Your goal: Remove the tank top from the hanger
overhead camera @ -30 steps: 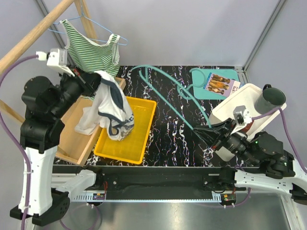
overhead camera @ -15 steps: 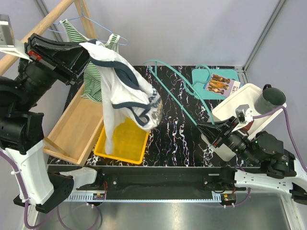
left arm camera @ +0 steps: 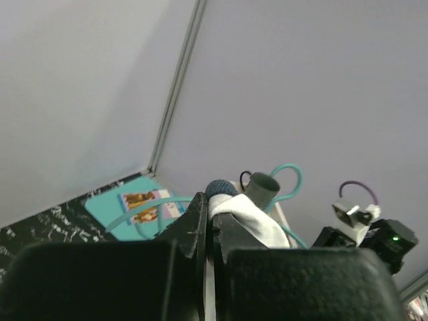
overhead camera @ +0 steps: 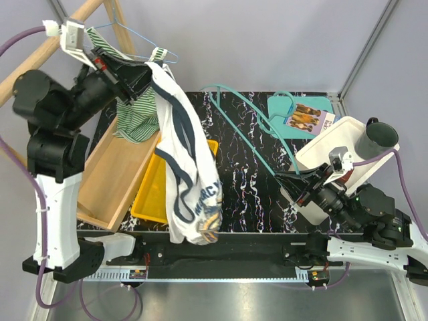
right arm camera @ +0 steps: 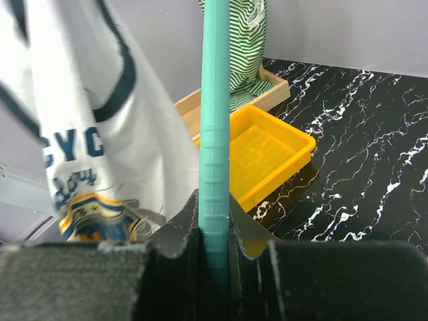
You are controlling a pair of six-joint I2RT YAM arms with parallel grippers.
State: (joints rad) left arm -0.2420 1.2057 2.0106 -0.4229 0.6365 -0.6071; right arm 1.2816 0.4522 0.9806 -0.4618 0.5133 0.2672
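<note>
The white tank top (overhead camera: pixel 190 180) with navy trim and a printed chest hangs full length from my left gripper (overhead camera: pixel 148 69), which is raised high at the back left and shut on its upper edge. In the left wrist view the white cloth (left arm camera: pixel 251 217) bulges out between the closed fingertips of that gripper (left arm camera: pixel 209 204). The cloth hangs apart from the teal hanger (overhead camera: pixel 245 136). My right gripper (overhead camera: pixel 297 184) is shut on the hanger's bar (right arm camera: pixel 215 120), low at the right. In the right wrist view the tank top (right arm camera: pixel 87 134) hangs left of the bar, with the gripper (right arm camera: pixel 215 200) clamping the bar's base.
A green striped top (overhead camera: pixel 134 107) hangs on a blue wire hanger from the wooden rail at the back left. Below it lie a wooden tray (overhead camera: pixel 110 180) and a yellow tray (overhead camera: pixel 150 194). At the right stand a teal board (overhead camera: pixel 281 107) and a white bin (overhead camera: pixel 331 144) with a dark cup (overhead camera: pixel 378 137).
My left arm lifted the tank top from over the yellow tray up and back. The garment now hangs long, down to the table's front edge. The right gripper and hanger barely moved.
</note>
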